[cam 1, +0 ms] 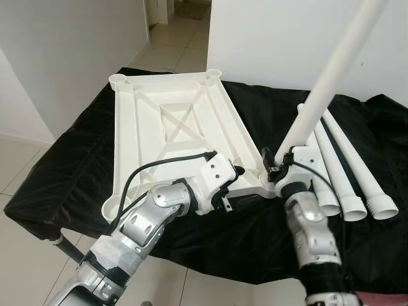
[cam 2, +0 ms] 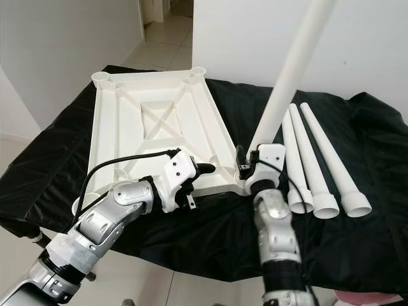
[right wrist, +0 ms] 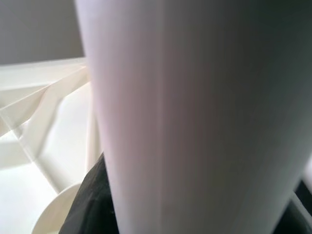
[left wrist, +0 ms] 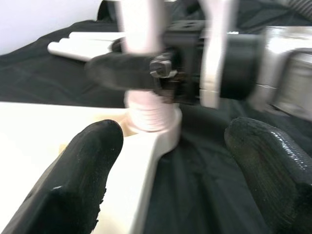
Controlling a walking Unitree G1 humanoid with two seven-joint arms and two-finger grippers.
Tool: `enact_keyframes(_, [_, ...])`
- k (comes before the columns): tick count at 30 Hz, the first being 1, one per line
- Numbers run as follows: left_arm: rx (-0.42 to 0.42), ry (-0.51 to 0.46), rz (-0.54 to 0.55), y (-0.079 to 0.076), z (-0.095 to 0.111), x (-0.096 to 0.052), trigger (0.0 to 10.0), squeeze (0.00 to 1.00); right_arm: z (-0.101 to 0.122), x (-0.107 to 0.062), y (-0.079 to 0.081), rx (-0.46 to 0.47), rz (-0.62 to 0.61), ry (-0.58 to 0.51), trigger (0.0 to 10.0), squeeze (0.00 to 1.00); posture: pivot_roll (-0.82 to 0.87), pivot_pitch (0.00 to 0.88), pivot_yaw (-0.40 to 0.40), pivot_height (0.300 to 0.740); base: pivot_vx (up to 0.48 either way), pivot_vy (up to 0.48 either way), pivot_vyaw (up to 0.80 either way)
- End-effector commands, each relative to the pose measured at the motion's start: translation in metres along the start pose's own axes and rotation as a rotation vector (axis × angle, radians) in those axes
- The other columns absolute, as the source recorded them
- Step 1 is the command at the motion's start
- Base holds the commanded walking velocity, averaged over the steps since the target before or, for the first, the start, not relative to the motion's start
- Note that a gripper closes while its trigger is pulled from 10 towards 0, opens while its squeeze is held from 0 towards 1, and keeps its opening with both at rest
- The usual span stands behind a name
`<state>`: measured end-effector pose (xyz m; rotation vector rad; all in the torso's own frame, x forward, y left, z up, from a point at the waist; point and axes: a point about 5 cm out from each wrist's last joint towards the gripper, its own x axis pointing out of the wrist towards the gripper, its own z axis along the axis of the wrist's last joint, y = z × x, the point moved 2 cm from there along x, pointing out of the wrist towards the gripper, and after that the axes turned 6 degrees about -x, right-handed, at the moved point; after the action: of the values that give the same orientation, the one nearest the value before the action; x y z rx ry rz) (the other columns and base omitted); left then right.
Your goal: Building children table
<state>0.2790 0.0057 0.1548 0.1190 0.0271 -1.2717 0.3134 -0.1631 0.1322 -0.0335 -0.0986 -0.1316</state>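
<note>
White plastic tabletop [cam 1: 175, 127] lies underside up on a black cloth [cam 1: 76, 166] covering the work surface. At its near edge, the left gripper [left wrist: 170, 170] rests with fingers [left wrist: 80, 175] spread apart, gripping nothing. At the near right corner socket [left wrist: 153, 127], the right gripper [cam 1: 275, 164] is clamped around a white leg [cam 1: 331, 76] standing tilted in the socket. Three more legs [cam 1: 347, 166] lie side by side on the cloth towards its right edge, just beyond.
</note>
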Motion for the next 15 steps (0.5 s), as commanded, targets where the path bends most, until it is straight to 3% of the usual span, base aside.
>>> enact_keyframes(1, [0.023, 0.005, -0.017, 0.002, 0.001, -0.002, 10.0, 0.00, -0.019, -0.010, -0.012, -0.006, -0.118, 0.093, 10.0, 0.00, -0.10, 0.000, -0.054, 0.740, 0.000, 0.000, 0.00])
enact_keyframes(4, [0.028, 0.008, -0.014, 0.005, 0.001, -0.004, 10.0, 0.00, -0.021, -0.016, -0.004, 0.028, -0.122, 0.105, 10.0, 0.00, -0.10, 0.000, -0.044, 0.740, 0.000, 0.000, 0.00])
enact_keyframes(14, [0.049, 0.013, -0.027, 0.009, 0.005, -0.005, 10.0, 0.00, -0.014, -0.018, -0.008, 0.046, -0.133, 0.073, 10.0, 0.00, -0.10, 0.000, -0.027, 0.740, 0.000, 0.000, 0.00])
enact_keyframes(15, [0.056, 0.014, -0.029, 0.011, 0.006, -0.006, 10.0, 0.00, -0.011, -0.018, -0.007, 0.053, -0.121, 0.058, 10.0, 1.00, -0.10, 0.000, -0.027, 0.740, 0.000, 0.000, 0.00])
